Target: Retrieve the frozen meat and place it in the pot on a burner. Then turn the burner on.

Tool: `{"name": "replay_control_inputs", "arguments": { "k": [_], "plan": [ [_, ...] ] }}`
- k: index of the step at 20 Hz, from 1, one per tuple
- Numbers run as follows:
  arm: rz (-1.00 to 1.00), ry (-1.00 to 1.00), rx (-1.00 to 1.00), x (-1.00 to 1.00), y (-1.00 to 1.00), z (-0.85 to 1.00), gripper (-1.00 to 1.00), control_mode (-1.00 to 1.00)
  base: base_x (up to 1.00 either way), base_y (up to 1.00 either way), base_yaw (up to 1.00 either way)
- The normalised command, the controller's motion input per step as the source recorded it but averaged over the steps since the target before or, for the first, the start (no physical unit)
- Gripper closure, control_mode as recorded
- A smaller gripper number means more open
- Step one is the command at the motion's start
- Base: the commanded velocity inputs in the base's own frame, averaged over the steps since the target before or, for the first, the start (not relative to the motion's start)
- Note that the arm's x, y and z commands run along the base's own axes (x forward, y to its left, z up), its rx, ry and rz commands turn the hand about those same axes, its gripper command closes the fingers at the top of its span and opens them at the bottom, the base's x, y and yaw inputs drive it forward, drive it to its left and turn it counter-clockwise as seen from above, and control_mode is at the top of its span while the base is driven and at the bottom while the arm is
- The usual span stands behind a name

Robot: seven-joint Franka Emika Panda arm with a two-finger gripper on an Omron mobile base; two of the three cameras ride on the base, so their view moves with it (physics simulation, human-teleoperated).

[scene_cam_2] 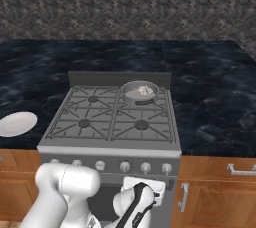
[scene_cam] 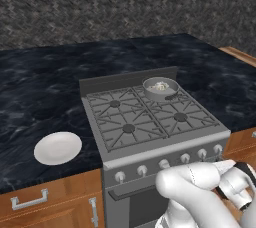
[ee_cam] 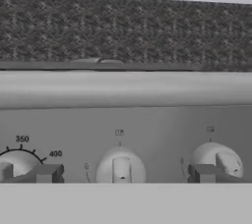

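The frozen meat [scene_cam: 159,86] already lies in the pot [scene_cam: 161,88], which sits on the back right burner [scene_cam_2: 140,98] of the stove [scene_cam: 150,122]. By the look of it, the first half is done and only lighting that burner is left. The gripper [ee_cam: 125,173] hangs in front of the stove's knobs, jaws wide apart and empty, a middle knob [ee_cam: 120,166] between its fingertips [ee_cam: 48,173]. A white plate [scene_cam: 58,147] rests on the counter [scene_cam: 40,92] to the left.
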Motion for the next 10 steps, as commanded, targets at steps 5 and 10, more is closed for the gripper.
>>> {"name": "replay_control_inputs", "arguments": {
  "k": [5,10],
  "plan": [
    [-0.01,-0.03,0.0,0.0,0.0,-0.29,-1.0,-1.0,0.0,0.0,0.0],
    [0.0,0.04,0.0,0.07,0.0,-0.03,-1.0,-1.0,0.0,0.0,0.0]
  ]
}}
